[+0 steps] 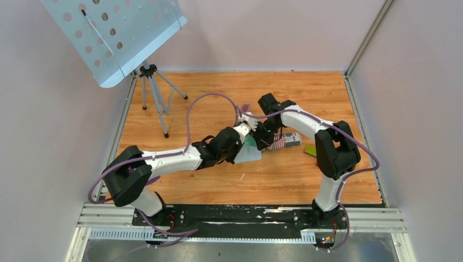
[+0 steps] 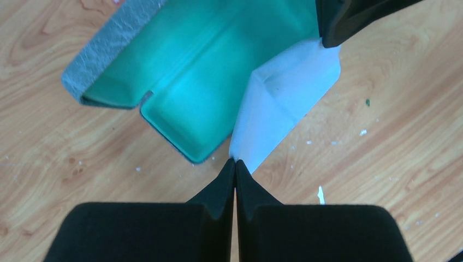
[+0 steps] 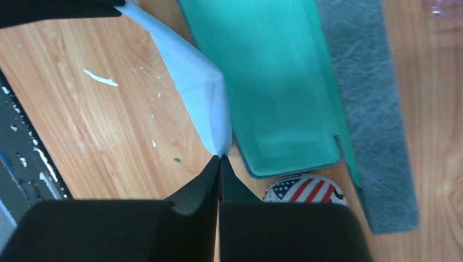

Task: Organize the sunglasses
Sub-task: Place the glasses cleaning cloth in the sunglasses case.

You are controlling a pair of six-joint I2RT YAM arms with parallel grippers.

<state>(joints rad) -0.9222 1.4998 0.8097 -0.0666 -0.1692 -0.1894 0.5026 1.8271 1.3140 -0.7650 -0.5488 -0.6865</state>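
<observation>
The left gripper (image 2: pixel 235 161) and right gripper (image 3: pixel 219 158) are each pressed together on opposite corners of a pale cloth (image 2: pixel 284 98) over the open green-lined case (image 2: pixel 207 65), with the sunglasses (image 3: pixel 447 6) on the table just beyond the case's far side.

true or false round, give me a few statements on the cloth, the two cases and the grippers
1. The left gripper and the right gripper each pinch a corner of the pale cloth. True.
2. The grey case is closed. False: it lies open, with its green lining showing.
3. The sunglasses lie inside the open case. False: none show on the lining. A purple-tinted part shows on the table past the case's grey flap.
4. The flag-patterned case sits right by one end of the grey case. True.
</observation>
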